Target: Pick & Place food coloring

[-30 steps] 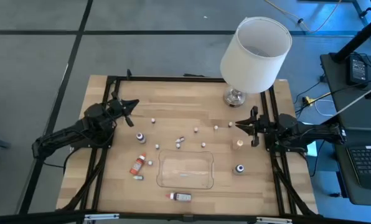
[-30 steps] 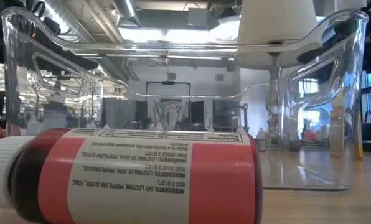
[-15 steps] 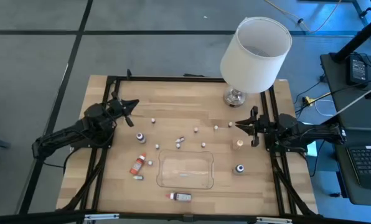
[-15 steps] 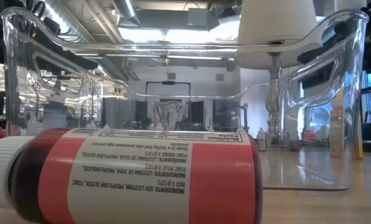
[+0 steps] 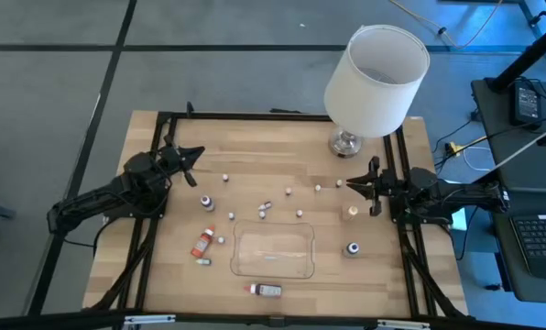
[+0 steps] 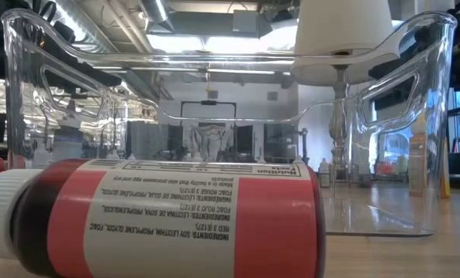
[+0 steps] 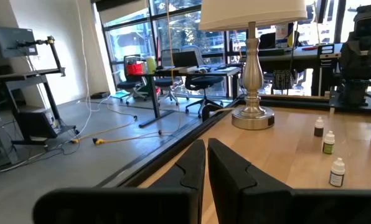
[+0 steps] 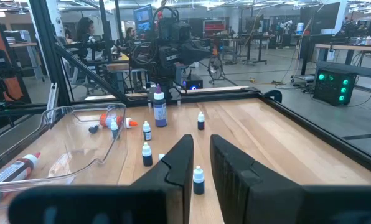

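I read the label first: the red bottle (image 6: 168,220) lying on its side right against the low camera carries an ingredients panel, printed upside down to me, listing soy lecithin and propylene glycol. The brand word on its top edge is too small for me to make out. From above, that same bottle sits just off the near edge of the clear tray (image 5: 273,255), white cap pointing toward the left arm's side.

Counting from the high view, I get roughly a dozen small food coloring bottles scattered over the wooden table (image 5: 255,137), none inside the tray. An orange bottle (image 5: 202,242) lies beside the tray's left edge with a tiny one just below it. A dark bottle (image 5: 206,202) stands farther back, another dark bottle (image 5: 353,248) stands to the tray's right, and a pale yellowish bottle (image 5: 350,212) stands near the right arm. The rest are small white-capped dots across the middle, too tiny for me to tell colours.

One lamp (image 5: 376,69) with a white shade stands at the far right corner.

My left gripper (image 5: 189,163) hovers at the left side of the table, fingers pressed together and holding nothing. My right gripper (image 5: 374,185) sits at the right edge, its fingers also drawn nearly together, empty, with bottles standing ahead of it.
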`<action>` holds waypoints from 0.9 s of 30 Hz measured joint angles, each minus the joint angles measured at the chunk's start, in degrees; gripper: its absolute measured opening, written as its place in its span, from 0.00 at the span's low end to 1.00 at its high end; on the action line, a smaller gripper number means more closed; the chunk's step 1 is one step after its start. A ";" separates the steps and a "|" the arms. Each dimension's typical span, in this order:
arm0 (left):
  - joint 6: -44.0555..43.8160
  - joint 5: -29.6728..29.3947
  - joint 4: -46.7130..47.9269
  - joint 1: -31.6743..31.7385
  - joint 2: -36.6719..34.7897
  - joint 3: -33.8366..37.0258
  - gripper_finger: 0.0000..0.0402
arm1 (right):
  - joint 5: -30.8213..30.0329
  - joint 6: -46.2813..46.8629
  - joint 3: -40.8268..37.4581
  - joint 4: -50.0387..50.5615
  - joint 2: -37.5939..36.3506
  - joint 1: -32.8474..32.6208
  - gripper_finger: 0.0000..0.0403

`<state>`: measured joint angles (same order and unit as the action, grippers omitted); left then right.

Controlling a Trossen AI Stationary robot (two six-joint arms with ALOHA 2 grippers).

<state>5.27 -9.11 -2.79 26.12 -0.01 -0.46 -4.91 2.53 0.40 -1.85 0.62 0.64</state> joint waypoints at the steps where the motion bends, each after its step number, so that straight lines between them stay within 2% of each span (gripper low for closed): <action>1: 0.01 0.01 0.00 0.01 0.00 0.00 0.04 | -0.02 -0.01 0.00 0.00 0.00 0.01 0.15; 15: 0.01 0.01 0.00 -0.01 0.00 -0.01 0.04 | -0.01 -0.27 0.00 -0.04 0.00 0.01 0.15; 23: 0.01 0.01 0.00 0.00 0.00 -0.01 0.04 | -0.09 -8.86 0.00 -1.46 -0.02 0.01 0.15; 27: 0.01 0.01 0.00 0.01 0.00 0.00 0.04 | -0.11 -8.96 0.00 0.12 0.01 0.01 0.15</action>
<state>5.28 -9.10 -2.79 26.13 -0.01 -0.46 -5.02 -6.43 0.40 -1.72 0.63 0.64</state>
